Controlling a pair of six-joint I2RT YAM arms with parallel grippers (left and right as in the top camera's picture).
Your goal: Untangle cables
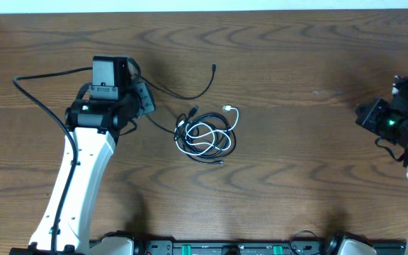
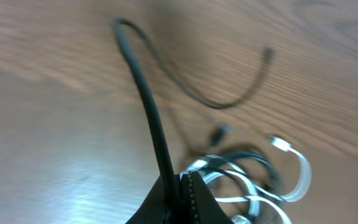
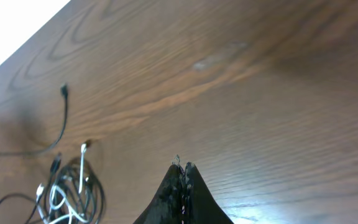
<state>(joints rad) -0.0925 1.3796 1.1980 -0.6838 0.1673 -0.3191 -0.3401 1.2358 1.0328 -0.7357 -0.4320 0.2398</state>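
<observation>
A loose tangle of cables [image 1: 207, 134], one white and the others black, lies at the middle of the wooden table. One thin black cable [image 1: 190, 95] runs out of it, up to a free plug end [image 1: 213, 67]. My left gripper [image 1: 144, 99] sits just left of the tangle. In the left wrist view this left gripper [image 2: 182, 178] is shut on the black cable [image 2: 145, 93], with the white cable [image 2: 300, 171] coiled beyond. My right gripper [image 3: 182, 167] is shut and empty, far right of the tangle [image 3: 73, 193], near the table's right edge [image 1: 363, 112].
A thick black arm wire [image 1: 41, 103] loops over the table to the left of the left arm. A black rail [image 1: 225, 248] runs along the front edge. The table's far edge [image 1: 204, 13] meets a white wall.
</observation>
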